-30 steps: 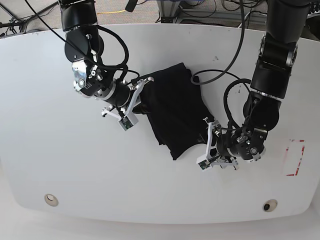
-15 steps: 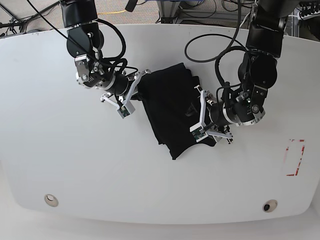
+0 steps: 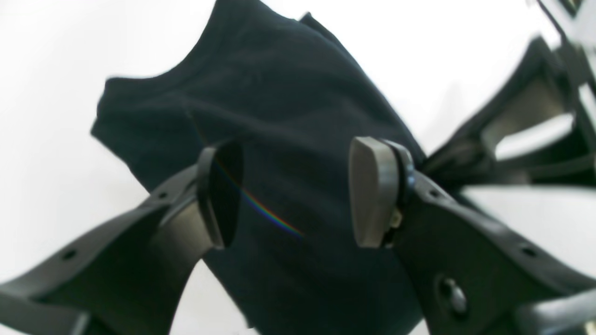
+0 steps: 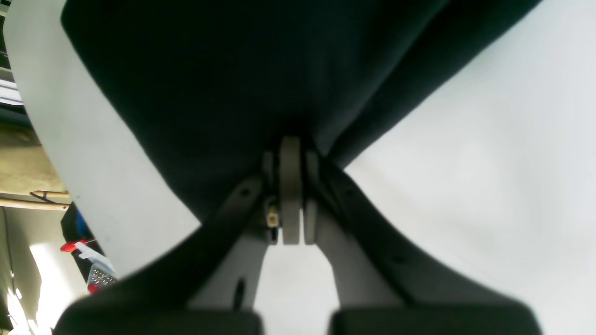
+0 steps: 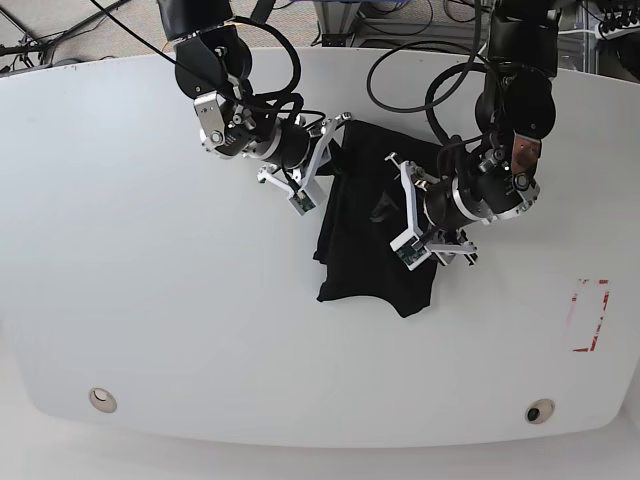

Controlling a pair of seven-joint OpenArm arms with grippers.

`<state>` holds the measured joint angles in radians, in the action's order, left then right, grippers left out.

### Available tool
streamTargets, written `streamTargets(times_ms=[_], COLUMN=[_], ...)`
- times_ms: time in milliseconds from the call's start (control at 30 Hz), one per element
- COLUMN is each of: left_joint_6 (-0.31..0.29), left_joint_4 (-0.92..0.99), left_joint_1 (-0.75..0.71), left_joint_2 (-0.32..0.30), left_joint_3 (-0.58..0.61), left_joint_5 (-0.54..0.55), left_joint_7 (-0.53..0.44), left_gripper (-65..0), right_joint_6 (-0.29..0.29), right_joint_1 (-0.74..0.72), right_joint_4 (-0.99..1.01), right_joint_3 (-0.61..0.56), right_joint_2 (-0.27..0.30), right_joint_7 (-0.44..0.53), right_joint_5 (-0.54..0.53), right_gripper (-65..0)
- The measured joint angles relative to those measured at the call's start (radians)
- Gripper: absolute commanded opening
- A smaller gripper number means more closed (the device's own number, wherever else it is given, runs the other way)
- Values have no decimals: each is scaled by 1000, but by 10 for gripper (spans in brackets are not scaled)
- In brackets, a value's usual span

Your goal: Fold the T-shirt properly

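On the white worktop [image 5: 120, 250] the T-shirt [image 5: 365, 245] lies bunched around the middle, its long axis running from far to near, between the two arms. The right pincer [image 4: 292, 153] is clamped on the cloth's far left edge. The left pincer [image 3: 298, 190] hangs over the shirt's right side with its pads apart, so I judge it nearer the loose near hem.
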<state>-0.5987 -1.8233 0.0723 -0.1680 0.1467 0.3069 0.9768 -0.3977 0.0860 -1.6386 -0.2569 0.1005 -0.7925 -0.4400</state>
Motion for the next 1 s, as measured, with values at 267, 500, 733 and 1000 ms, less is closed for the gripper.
streamTargets(times_ms=[267,500,733,1000], left_joint_6=[290,471,561,559], left_joint_4=[-1,86,261,429], left_joint_1=[-6,-5,-19,-24], left_joint_2=[79,146,188,159], left_joint_3=[-40,53,182,127], left_joint_5=[-4,-109,-278,-299], left_joint_7=[-33,-162,-336,-504], left_gripper=[-240,-224,-222,-222], right_joint_6=[2,0,-10,-14], right_joint_1=[32,73,93,109], right_joint_4=[-121,-150,-158,-178], right_joint_3=[92,252,377,476], right_joint_2=[50,71,94,93], right_joint_7=[5,-5,-49,-43], right_joint_5=[-2,5,-5,-10], right_gripper=[-650,-650,-650,-650])
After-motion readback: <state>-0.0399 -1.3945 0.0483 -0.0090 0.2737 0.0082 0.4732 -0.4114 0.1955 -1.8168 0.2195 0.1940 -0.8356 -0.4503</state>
